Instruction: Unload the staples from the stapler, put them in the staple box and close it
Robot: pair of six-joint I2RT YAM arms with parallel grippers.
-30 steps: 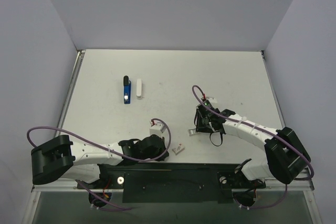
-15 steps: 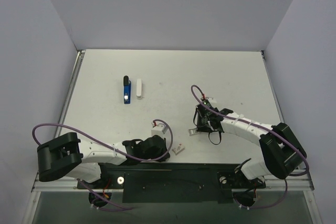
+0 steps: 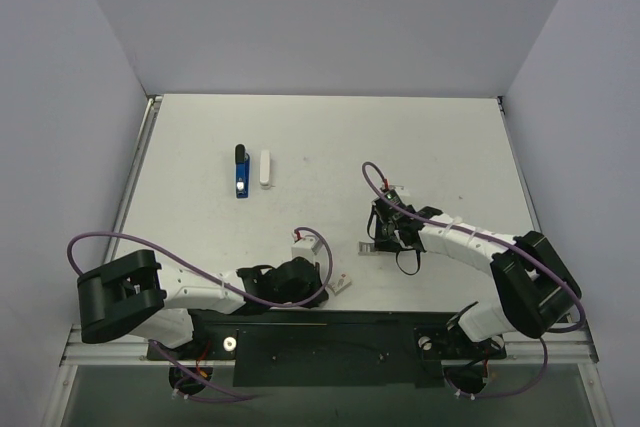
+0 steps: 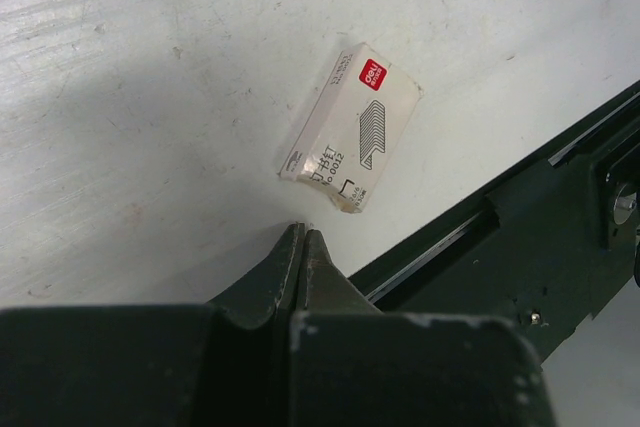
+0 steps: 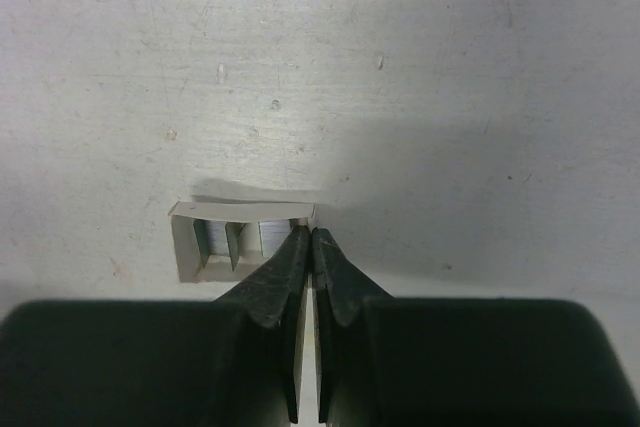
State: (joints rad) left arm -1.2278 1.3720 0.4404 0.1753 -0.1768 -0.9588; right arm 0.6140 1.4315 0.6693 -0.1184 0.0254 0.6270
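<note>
The blue stapler (image 3: pixel 240 175) with a black end lies at the far left of the table, apart from both arms. My left gripper (image 3: pixel 325 282) is shut and empty. In the left wrist view its tips (image 4: pixel 303 232) rest on the table just short of a small white staple box (image 4: pixel 350 127). My right gripper (image 3: pixel 376 241) is shut. In the right wrist view its tips (image 5: pixel 311 235) sit at the right end of a small open cardboard tray (image 5: pixel 186 247) that holds grey strips of staples (image 5: pixel 270 239).
A narrow white piece (image 3: pixel 265 168) lies right beside the stapler. The staple box (image 3: pixel 342 284) lies close to the black base rail (image 3: pixel 330 332) at the near edge. Purple cables loop off both arms. Grey walls close in the table.
The left arm has shifted slightly, its gripper edging toward the staple box. The right gripper has moved a little left toward the tray. The stapler has not moved.
</note>
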